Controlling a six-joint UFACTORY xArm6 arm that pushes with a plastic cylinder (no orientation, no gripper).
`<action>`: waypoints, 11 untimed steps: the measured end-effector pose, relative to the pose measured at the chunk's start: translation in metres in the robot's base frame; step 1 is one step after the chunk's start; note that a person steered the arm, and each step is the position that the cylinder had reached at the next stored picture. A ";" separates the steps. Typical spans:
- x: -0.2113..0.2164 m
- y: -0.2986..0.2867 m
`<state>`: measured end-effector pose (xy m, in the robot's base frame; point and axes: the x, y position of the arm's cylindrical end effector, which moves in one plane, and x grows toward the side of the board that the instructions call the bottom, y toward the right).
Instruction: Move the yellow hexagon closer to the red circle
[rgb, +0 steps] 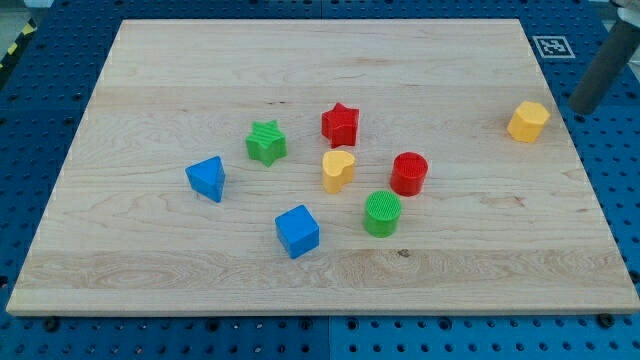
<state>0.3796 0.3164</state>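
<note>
The yellow hexagon (528, 121) sits near the board's right edge, in the upper half of the view. The red circle (409, 173) stands near the middle of the board, well to the left of and below the hexagon. My tip (579, 109) is at the end of the dark rod coming in from the view's top right. It rests just off the board's right edge, to the right of the yellow hexagon with a small gap between them.
Around the red circle are a yellow heart (338, 171), a green circle (382, 213), a red star (340, 125), a green star (266, 142), a blue cube (297, 231) and a blue triangle (207, 178). The wooden board (150, 270) lies on a blue pegboard.
</note>
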 end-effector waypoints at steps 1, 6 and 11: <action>0.017 -0.024; 0.021 -0.172; 0.062 -0.166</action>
